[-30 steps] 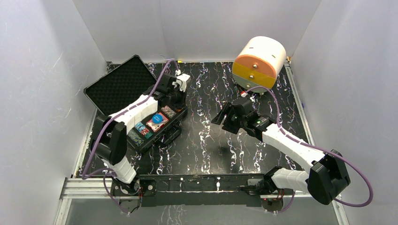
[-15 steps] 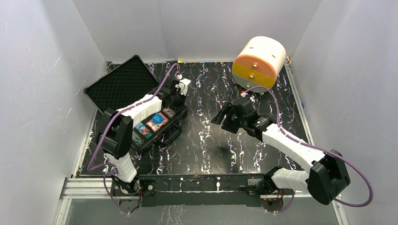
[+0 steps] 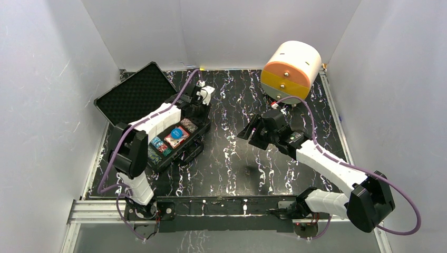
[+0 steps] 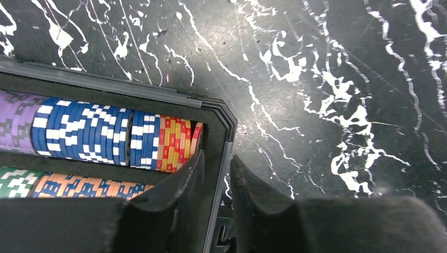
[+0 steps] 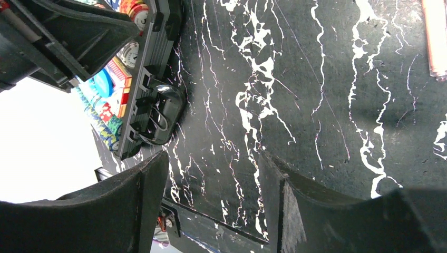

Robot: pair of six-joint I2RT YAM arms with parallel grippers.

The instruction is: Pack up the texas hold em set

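L gripper (image 4: pixel 217 158) straddles case (image 4: pixel 132 90) rim, pinch unclear; R gripper (image 5: pixel 212 158) spread wide, empty. Case prob. stiff, heavy w/ chips (image 4: pixel 84 137); take lid (image 3: pixel 134 95) by free edge.

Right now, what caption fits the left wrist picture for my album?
Left end effector astride the case corner, one finger inside beside the chips.

Enclosure: three plain white panels, the left wall (image 3: pixel 47 105), the back wall (image 3: pixel 226 31) and the right wall (image 3: pixel 395 79), close off three sides of the bench (image 3: pixel 232 163). Bench surface: black, slightly glossy, with irregular white marble-like veining. Near edge: a light metal rail (image 3: pixel 100 211) runs along the bench, with a dark crossbar (image 3: pixel 221 206) mounted on it. Lighting: even and diffuse; shadows on the bench are soft. The walls show faint scuff marks.
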